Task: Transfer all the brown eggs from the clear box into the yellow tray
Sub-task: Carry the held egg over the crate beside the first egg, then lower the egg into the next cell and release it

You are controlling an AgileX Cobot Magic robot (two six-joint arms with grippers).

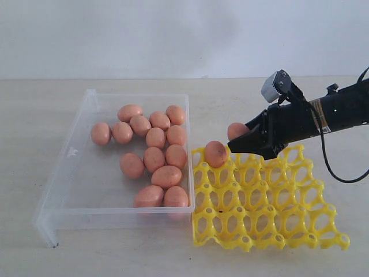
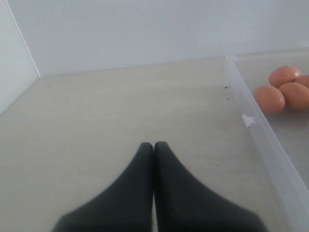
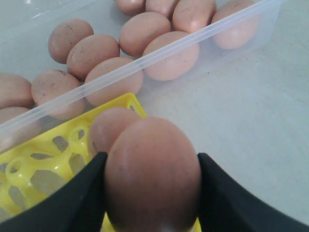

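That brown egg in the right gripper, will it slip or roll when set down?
Probably slippery: the held egg is smooth and rounded between the fingers. Likely rolls on a flat surface; a cup of the yellow tray should cradle it, like the seated egg.

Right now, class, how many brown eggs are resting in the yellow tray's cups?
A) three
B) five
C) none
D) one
D: one brown egg rests in a corner cup of the yellow tray beside the clear box; the right gripper is shut on a second egg, not yet set down.

pale table [image 1: 115, 259] under clear box [image 1: 69, 167] and yellow tray [image 1: 323, 234]
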